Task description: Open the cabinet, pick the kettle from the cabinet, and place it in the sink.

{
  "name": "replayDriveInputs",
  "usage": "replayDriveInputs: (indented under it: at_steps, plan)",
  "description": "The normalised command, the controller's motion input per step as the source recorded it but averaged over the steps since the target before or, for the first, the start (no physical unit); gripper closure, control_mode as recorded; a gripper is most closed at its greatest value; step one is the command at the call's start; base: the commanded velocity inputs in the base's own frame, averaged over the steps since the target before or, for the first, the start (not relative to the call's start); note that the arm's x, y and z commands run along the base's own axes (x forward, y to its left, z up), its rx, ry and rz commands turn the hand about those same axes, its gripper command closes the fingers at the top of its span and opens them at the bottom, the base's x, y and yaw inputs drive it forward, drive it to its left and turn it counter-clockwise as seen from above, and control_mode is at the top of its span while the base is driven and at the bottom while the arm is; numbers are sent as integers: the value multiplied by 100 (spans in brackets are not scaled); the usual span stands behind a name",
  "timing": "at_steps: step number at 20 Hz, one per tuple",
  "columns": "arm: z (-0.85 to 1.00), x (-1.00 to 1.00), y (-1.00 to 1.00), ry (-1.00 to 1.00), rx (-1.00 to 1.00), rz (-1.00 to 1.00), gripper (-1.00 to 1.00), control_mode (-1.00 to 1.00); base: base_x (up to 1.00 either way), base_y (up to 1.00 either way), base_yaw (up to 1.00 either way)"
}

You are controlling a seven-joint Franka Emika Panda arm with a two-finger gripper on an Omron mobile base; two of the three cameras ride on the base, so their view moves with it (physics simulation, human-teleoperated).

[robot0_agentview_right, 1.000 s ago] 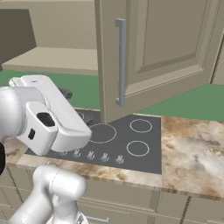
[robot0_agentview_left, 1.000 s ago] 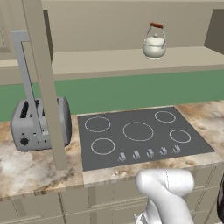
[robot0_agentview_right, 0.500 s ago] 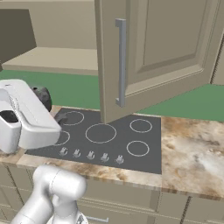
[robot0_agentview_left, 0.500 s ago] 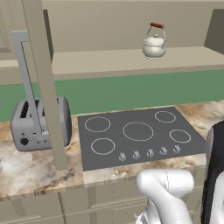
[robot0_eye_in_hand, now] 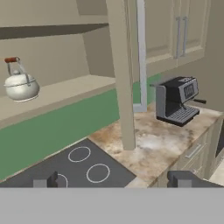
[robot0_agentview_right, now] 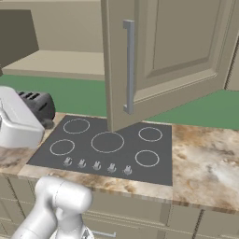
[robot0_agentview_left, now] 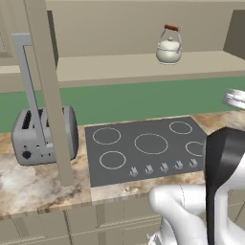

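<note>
In my hand view the claw (robot0_eye_in_hand: 113, 181) sits at the bottom centre of the frame with its two dark finger tips (robot0_eye_in_hand: 46, 180) far apart, spread wide and grasping nothing; open air and a strip of cooktop (robot0_eye_in_hand: 74, 168) lie between them. Just above the tips, the marbled counter (robot0_eye_in_hand: 162, 144) runs from the centre toward the right, and the edge of an open cabinet door (robot0_eye_in_hand: 122, 74) stands upright through the middle of the frame with its long silver handle (robot0_eye_in_hand: 141, 52) beside it. To the right of that door a dark coffee machine (robot0_eye_in_hand: 177, 100) rests on the counter. The kettle (robot0_eye_in_hand: 19, 83) sits at the left edge of the frame, upright on the open cabinet shelf (robot0_eye_in_hand: 65, 94), well apart from my claw, its reddish handle grip on top. From the left base view I see the kettle (robot0_agentview_left: 169, 48) in the upper right part of the frame, alone on the shelf of the cabinet (robot0_agentview_left: 119, 67), above the green wall band (robot0_agentview_left: 134, 100) and the black cooktop (robot0_agentview_left: 148, 148). A silver toaster (robot0_agentview_left: 43, 134) stands at the left of that frame, partly behind the open door (robot0_agentview_left: 48, 86). In the right base view the other open door (robot0_agentview_right: 163, 60) fills the upper middle, its bar handle (robot0_agentview_right: 129, 65) upright, with the cooktop (robot0_agentview_right: 107, 144) below it and the arm's white body (robot0_agentview_right: 18, 121) at the left edge.
</note>
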Motion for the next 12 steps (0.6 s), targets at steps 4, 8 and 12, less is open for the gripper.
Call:
replayDriveInputs:
  at_steps: [4,8,12]
  plan:
    - [0,17,20,-3,2,-2,-100,-100,0,0,0]
    - [0,28,16,-8,2,-13,-100,-100,0,0,0]
    - [0,36,9,-13,2,-16,-100,-100,0,0,0]
